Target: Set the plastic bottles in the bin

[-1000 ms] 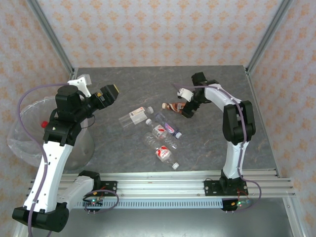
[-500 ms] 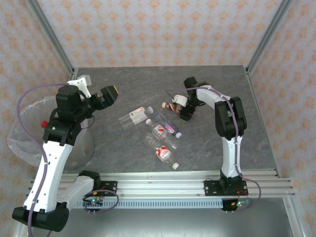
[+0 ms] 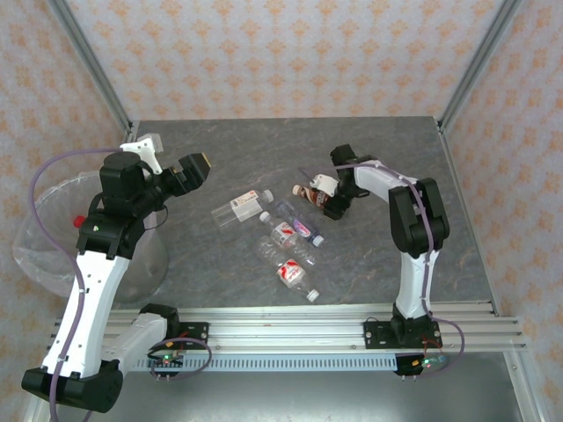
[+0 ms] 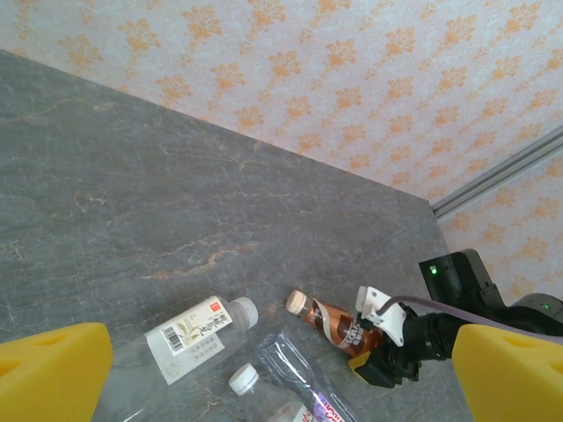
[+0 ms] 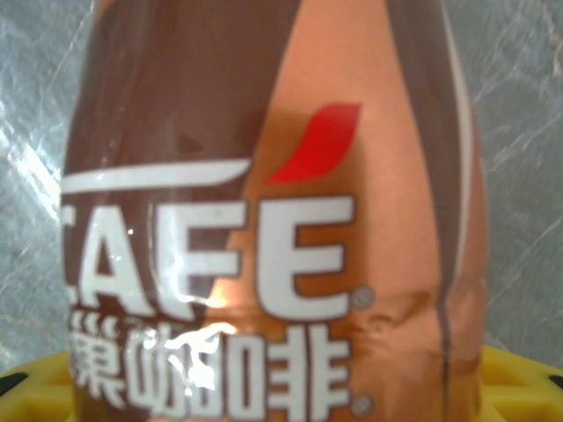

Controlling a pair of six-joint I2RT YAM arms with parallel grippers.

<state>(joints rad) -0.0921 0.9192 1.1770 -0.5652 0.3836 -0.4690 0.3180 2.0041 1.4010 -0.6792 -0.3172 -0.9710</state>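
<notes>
1. The bin (image 3: 40,255) sits at the far left beside the left arm. Something small and red (image 3: 79,220) shows through its bag, but the rest is too unclear to call.
2. The clear bottles (image 3: 283,236) lie clustered mid-bench (image 3: 229,141), well apart from the bin.
3. The right end effector (image 3: 334,200) straddles the brown bottle (image 3: 310,191), which lies on the bench. Can't tell if it's clenched.
4. The left end effector (image 3: 195,167) hangs released, holding nothing.

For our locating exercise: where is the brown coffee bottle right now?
In the top view, the brown coffee bottle lies right of centre on the table, at the right pincer.
</notes>
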